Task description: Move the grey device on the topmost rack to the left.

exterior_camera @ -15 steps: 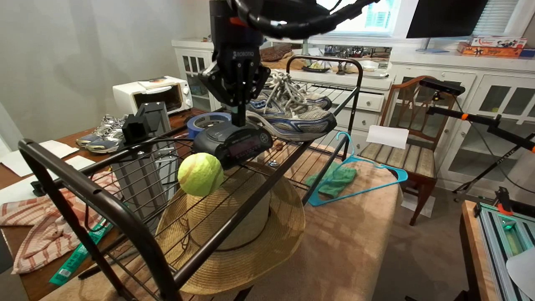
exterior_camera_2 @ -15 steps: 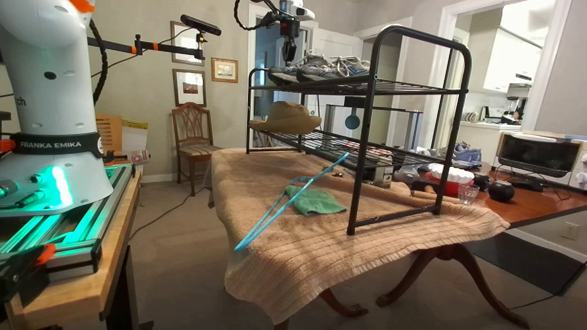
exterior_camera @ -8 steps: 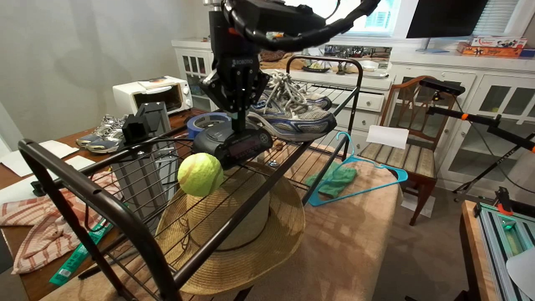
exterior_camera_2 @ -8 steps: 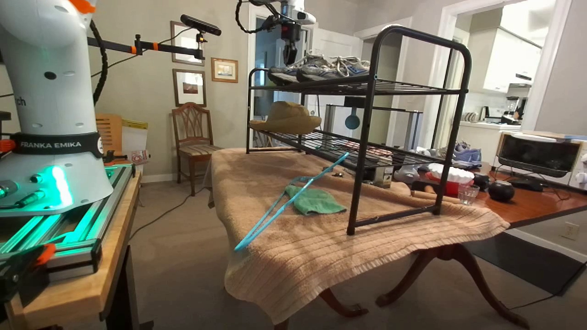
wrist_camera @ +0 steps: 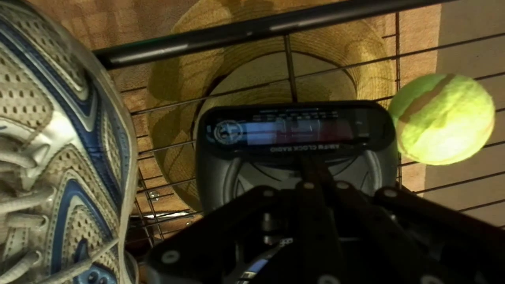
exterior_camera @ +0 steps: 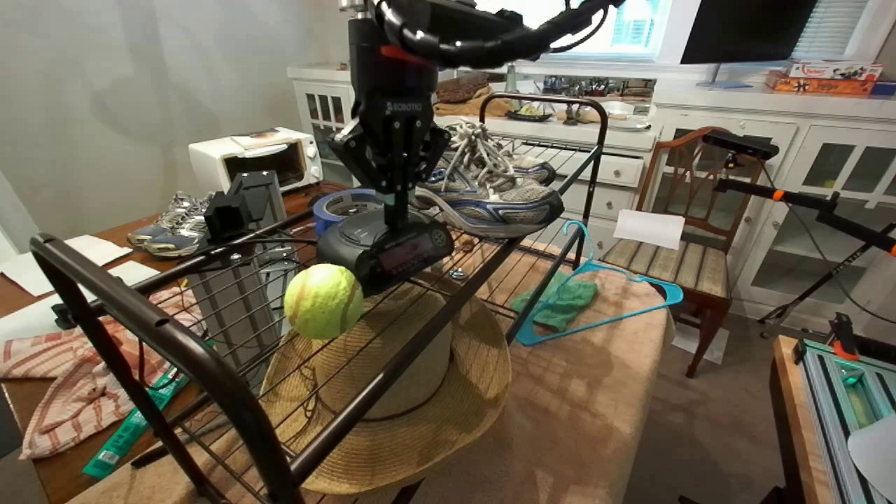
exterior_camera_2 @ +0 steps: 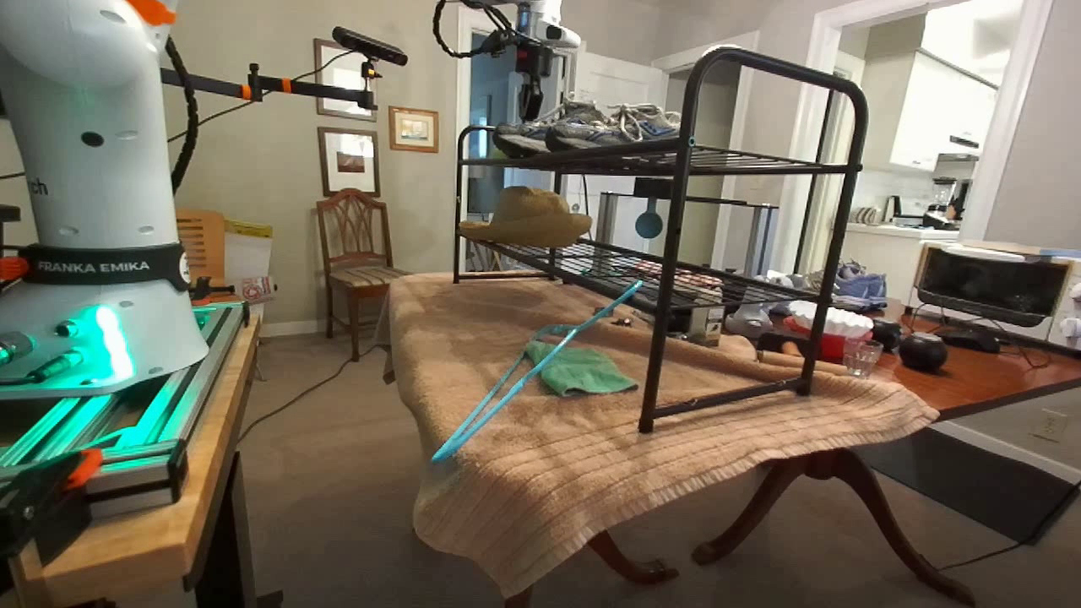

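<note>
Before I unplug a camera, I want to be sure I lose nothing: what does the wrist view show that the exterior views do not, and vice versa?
Only the wrist view: legible lettering on the clock radio, reading CLOCK RADIO upside down.

Only both exterior views: the blue clothes hanger and the toaster oven.

Shared by all three: the end effector, a running shoe, the upper wire rack and the straw hat. The clock radio and tennis ball show in the wrist view and in an exterior view, not in both.

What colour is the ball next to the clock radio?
The ball is yellow-green with a brownish stripe; the wrist view shows it best.
</note>
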